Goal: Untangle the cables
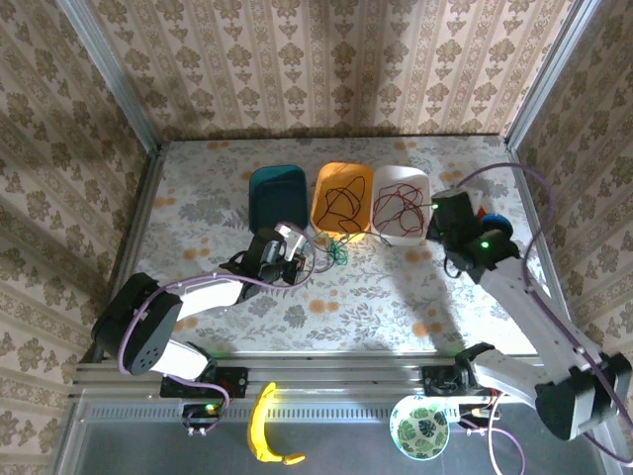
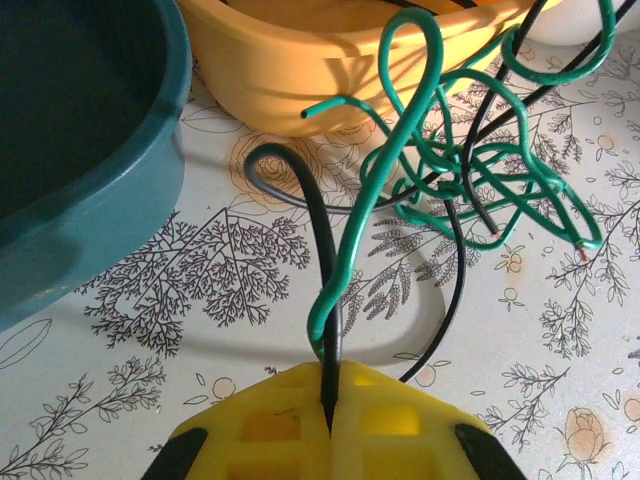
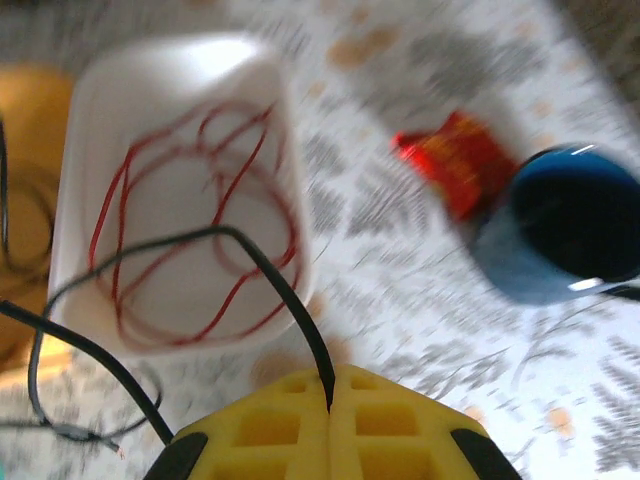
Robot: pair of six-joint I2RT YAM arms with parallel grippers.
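My left gripper [image 2: 330, 400] is shut on a black cable [image 2: 320, 230] just above the table. A green cable [image 2: 400, 140] curls against that black one at the mouth of the jaws and runs into a green tangle in front of the orange bin [image 2: 300, 70]. My right gripper [image 3: 328, 395] is shut on another black cable [image 3: 291, 306], which arches over the white bin [image 3: 180, 60] holding red cables [image 3: 241, 281]. From above, the left gripper [image 1: 292, 259] is near the green tangle [image 1: 336, 252]. The right gripper [image 1: 440, 213] is beside the white bin [image 1: 400, 176].
A teal bin [image 1: 278, 196] sits left of the orange bin [image 1: 342, 170], which holds dark cables. A blue cup [image 3: 560, 230] and a red packet [image 3: 450, 165] lie right of the white bin. A banana [image 1: 262, 430] and a patterned bowl [image 1: 419, 427] sit below the table's near edge.
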